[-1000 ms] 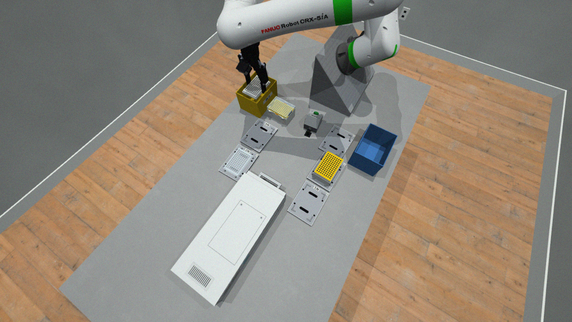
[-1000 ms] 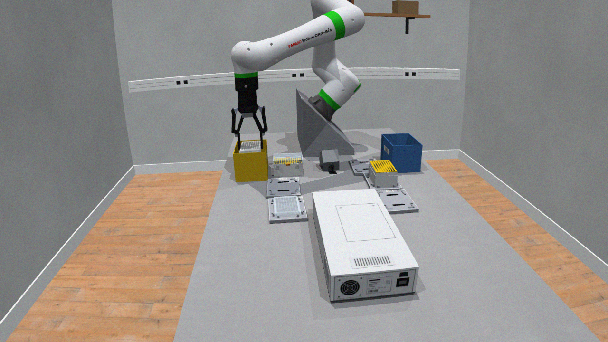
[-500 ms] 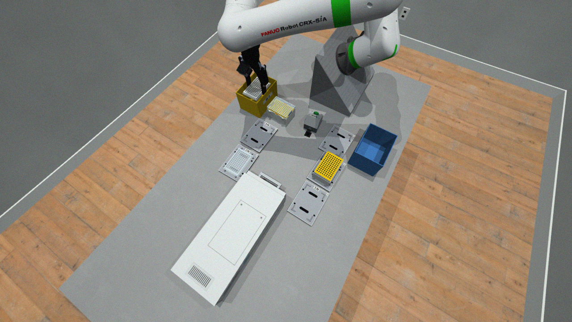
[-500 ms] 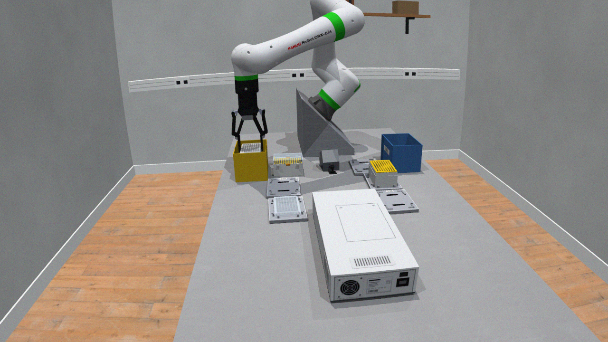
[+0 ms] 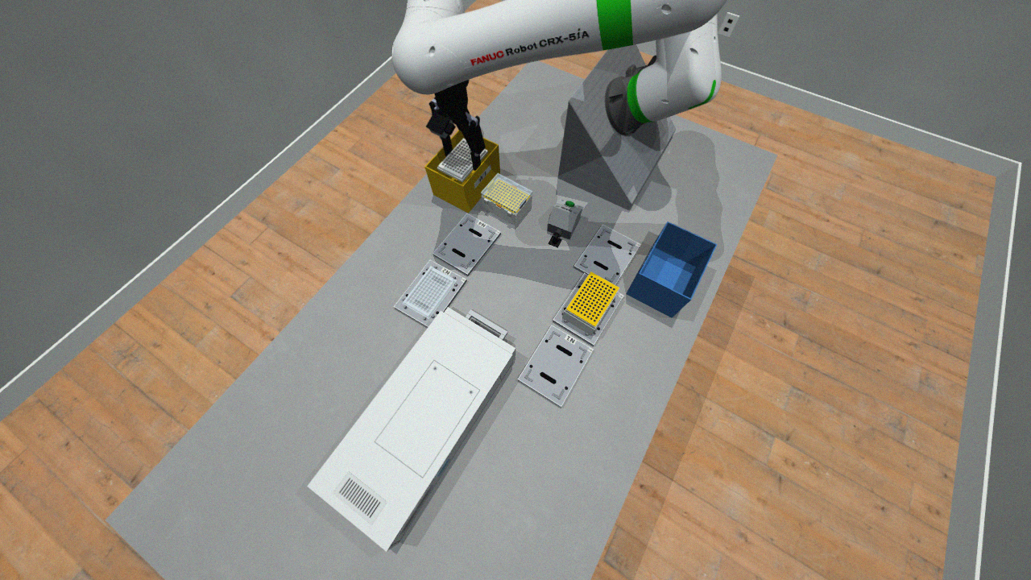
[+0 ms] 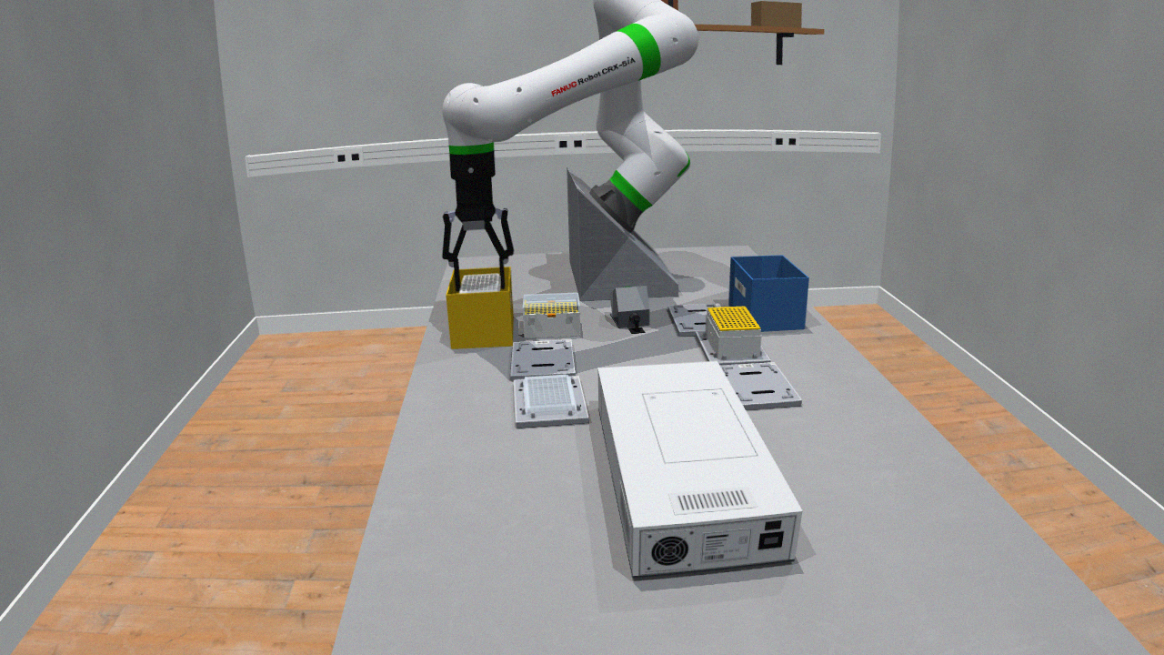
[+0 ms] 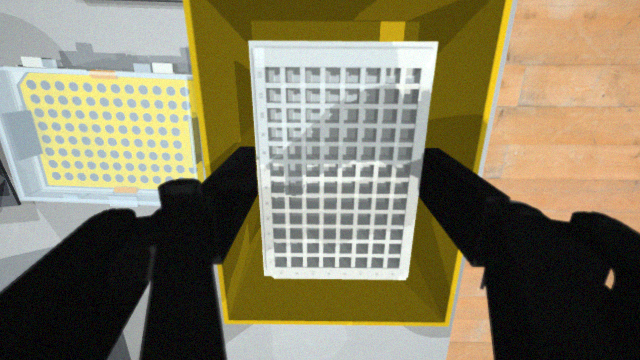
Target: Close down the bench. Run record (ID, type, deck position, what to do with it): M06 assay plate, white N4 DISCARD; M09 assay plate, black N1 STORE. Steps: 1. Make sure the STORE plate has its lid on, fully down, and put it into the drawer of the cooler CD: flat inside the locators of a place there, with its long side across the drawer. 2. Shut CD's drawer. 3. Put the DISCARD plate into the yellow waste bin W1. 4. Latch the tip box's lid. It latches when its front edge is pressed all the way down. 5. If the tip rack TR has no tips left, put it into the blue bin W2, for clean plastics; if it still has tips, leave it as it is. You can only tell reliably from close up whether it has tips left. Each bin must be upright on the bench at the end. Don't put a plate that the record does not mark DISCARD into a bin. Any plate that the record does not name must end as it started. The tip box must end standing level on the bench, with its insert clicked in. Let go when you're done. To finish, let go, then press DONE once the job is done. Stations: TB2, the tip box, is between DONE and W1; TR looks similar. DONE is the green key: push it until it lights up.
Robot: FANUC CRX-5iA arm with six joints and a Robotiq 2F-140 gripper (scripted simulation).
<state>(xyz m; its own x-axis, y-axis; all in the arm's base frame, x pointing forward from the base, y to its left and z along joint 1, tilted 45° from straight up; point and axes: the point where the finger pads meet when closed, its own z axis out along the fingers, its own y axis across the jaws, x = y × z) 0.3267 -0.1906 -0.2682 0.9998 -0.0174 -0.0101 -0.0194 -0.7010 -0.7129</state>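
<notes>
Two bins stand on the counter point(image 5: 619, 432): one yellow bin point(image 5: 450, 187) and one blue bin point(image 5: 666, 292). Two assay plates show: a white plate point(image 7: 340, 160) and a clear-looking plate point(image 5: 430, 290). There are five deck pads, two yellow-topped tip holders, one cooler point(image 5: 425, 418), and one green key point(image 5: 569, 205).

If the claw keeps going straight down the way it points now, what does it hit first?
Most likely the bin floor below the white assay plate, which is held between the fingers of the claw, inside the yellow waste bin. The fingers may graze the bin's side walls first; the depth is unclear.
</notes>
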